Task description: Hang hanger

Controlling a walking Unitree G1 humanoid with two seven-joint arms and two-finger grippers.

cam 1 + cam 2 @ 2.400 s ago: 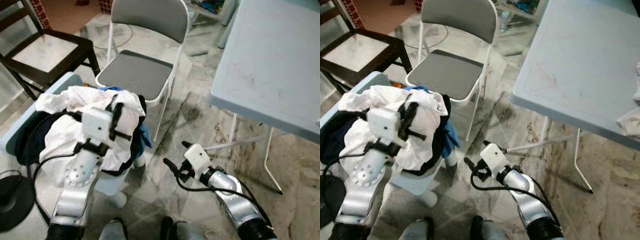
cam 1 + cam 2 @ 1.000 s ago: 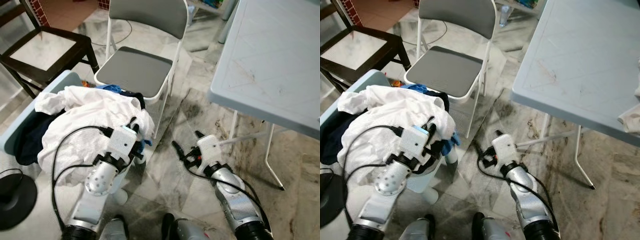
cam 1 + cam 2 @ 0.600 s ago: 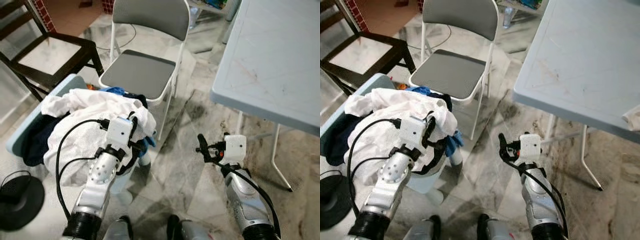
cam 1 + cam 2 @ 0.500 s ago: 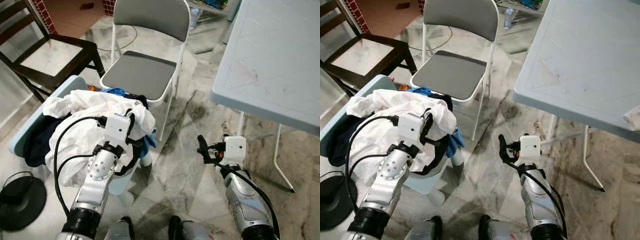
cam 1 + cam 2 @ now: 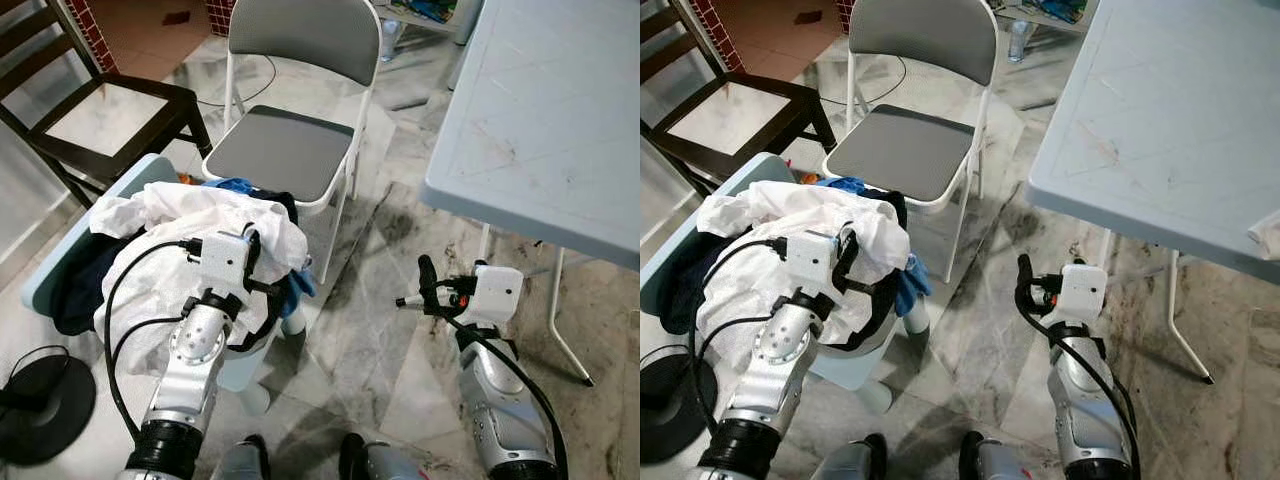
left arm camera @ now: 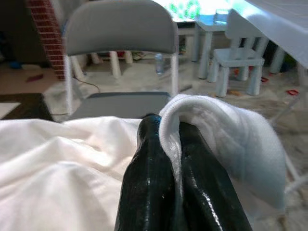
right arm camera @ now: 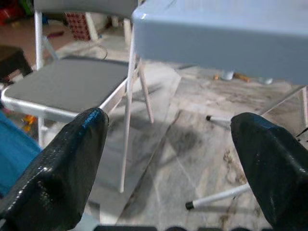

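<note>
Left gripper (image 6: 166, 159) pinching fold of white cloth garment (image 5: 175, 225), likely to lift it from light-blue plastic child's chair below. Right gripper (image 7: 168, 159) spread, empty, near pale blue table. No hanger visible.

— What stands on the marble floor (image 5: 370, 350)?
— A grey folding chair (image 5: 295, 150), a dark wooden chair (image 5: 95, 115) beside it, and a pale blue table (image 5: 1160, 130) to the right.

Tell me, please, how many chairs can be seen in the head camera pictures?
3: a grey folding chair straight ahead behind the laundry heap, a dark wooden chair to its left, partly cut off, and a small light-blue chair under the laundry. Others may be hidden.
</note>
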